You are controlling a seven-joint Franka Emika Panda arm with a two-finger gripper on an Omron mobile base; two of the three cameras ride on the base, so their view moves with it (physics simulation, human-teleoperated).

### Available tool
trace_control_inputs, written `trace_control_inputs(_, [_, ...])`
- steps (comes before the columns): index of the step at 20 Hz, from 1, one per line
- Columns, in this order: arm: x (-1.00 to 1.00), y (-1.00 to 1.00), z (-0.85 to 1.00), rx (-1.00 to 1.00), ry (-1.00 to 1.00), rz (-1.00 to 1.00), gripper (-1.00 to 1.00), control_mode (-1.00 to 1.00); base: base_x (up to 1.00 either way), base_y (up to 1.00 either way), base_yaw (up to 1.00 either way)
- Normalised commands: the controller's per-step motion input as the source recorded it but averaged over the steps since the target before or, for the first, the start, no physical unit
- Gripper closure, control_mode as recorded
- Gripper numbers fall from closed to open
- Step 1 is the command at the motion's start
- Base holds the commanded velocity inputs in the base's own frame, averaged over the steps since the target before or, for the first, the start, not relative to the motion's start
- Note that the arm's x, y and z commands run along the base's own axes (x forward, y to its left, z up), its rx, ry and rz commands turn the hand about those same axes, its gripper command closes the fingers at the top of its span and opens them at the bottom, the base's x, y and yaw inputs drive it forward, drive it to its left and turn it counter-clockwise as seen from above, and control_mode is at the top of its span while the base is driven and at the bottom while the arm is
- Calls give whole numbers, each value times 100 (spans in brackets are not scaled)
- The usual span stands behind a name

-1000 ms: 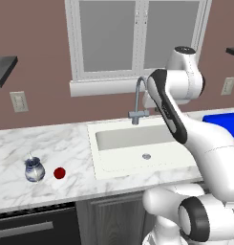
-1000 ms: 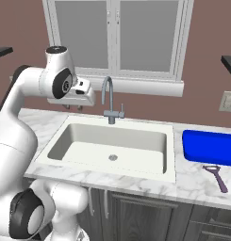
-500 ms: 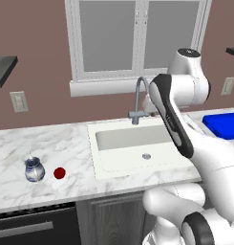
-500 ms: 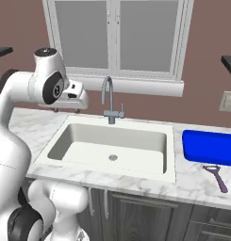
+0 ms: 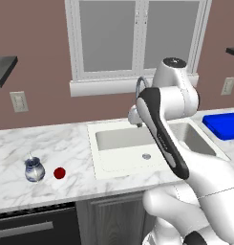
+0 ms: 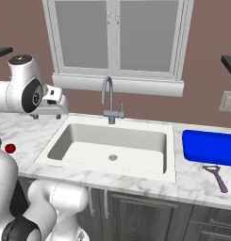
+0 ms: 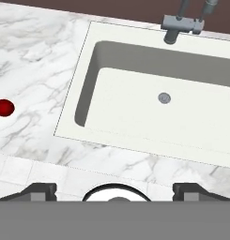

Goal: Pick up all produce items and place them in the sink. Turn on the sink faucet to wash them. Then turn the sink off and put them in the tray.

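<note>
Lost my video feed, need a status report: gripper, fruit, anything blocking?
Gripper open, empty, above the sink's front edge. Red fruit on the marble left of the sink, untouched. Blue-and-white jar beside it, apart; path looks clear.

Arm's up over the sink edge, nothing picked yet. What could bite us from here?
1. The red fruit is a small glossy ball on flat marble; a slightly off grasp could send it rolling.
2. The blue-and-white jar stands just beside the fruit, so the open fingers may clip it on approach.
3. The faucet rises at the back of the sink; a wide swing could hit it.
</note>
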Motion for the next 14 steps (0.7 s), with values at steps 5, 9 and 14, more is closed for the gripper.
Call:
trace_control_inputs(5, [0, 57, -17, -4, 4, 5, -100, -100, 0, 0, 0])
trace_control_inputs(9, [-7, 34, -36, -7, 9, 2, -100, -100, 0, 0, 0])
trace_control_inputs(14, [-4, 19, -36, -1, 1, 3, -100, -100, 0, 0, 0])
